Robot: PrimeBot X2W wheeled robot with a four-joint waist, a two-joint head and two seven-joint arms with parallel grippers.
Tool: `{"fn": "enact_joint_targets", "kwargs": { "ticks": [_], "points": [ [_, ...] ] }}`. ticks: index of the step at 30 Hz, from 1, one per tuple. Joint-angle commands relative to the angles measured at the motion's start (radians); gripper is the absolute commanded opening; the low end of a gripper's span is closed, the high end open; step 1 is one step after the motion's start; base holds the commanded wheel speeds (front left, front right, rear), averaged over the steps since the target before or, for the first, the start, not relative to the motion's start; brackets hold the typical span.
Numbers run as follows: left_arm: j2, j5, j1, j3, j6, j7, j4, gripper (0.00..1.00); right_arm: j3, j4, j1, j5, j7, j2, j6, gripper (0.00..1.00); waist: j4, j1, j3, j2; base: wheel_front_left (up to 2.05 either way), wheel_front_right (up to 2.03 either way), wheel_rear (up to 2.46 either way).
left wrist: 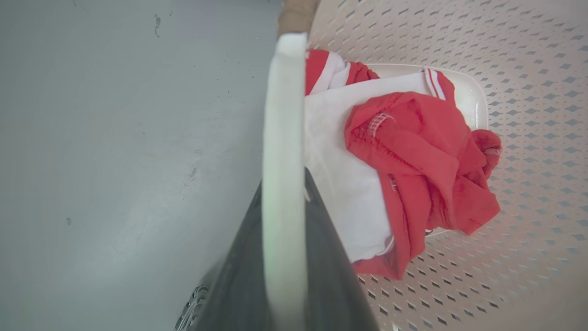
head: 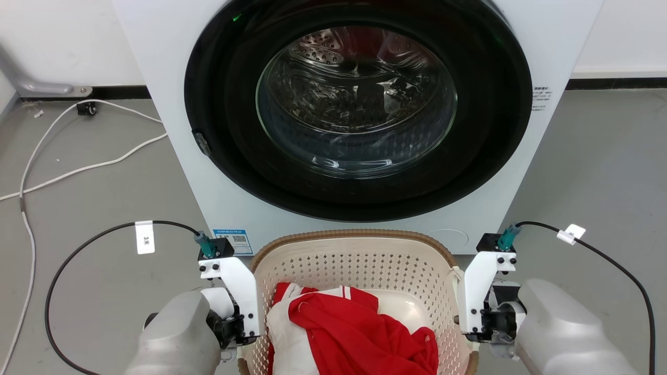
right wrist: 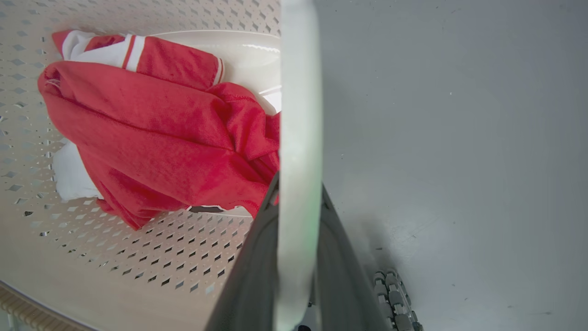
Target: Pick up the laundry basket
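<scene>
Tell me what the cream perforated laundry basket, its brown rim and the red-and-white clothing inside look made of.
Cream perforated laundry basket: moulded plastic, matte, with punched diamond holes. Brown rim: woven-look, probably plastic too. Red-and-white clothing: soft knit fabric, creased, slightly fuzzy.

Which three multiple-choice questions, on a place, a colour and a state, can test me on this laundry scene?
1. The laundry basket stands: A in front of the washing machine; B on it; C inside its drum.
2. The garment in the basket is: A blue; B red and white; C black.
3. The fingers of the left gripper: A straddle the white handle; B hold the garment; C rest on the floor.
Answers: A, it sits before the machine's front; B, both colours show; A, the handle runs between the fingers.
</scene>
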Motion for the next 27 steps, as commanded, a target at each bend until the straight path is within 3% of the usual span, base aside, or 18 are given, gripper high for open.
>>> {"fn": "enact_joint_targets", "kwargs": {
  "ticks": [1,27],
  "points": [
    [-0.011,-0.009,-0.012,-0.004,-0.002,-0.005,-0.004,0.00,-0.002,-0.006,-0.004,0.003,-0.003,0.011,0.012,0.00,0.000,0.0001,0.000,0.0000,0.00,0.00,0.00],
    [-0.009,-0.046,-0.024,-0.035,-0.002,-0.013,-0.001,0.00,-0.032,-0.005,0.011,-0.013,0.014,0.006,0.012,0.00,0.000,0.0001,0.000,0.0000,0.00,0.00,0.00]
  ]
}}
